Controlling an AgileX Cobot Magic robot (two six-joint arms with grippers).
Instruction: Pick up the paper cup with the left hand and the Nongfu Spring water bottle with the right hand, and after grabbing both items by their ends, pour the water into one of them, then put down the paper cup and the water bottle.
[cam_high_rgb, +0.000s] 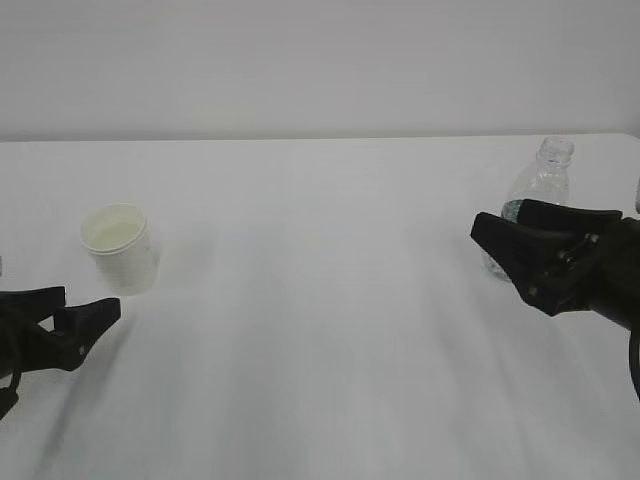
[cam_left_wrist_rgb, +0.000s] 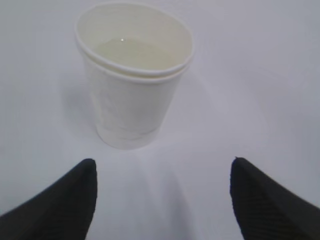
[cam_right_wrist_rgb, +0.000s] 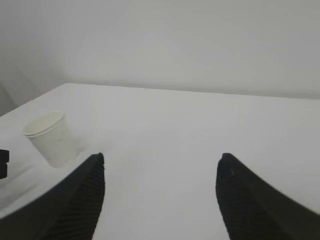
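Paper cup (cam_left_wrist_rgb: 134, 75) stands upright on the tabletop (cam_high_rgb: 320, 330), just ahead of the spread, empty left end effector (cam_left_wrist_rgb: 162, 192). Retreat step. The water bottle (cam_high_rgb: 535, 200) stands behind the right end effector (cam_right_wrist_rgb: 160, 192), spread, empty. Next: withdraw.

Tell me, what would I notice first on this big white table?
A white paper cup stands upright on the left, just beyond the open left gripper. On the right, a clear uncapped bottle stands behind the open right gripper.
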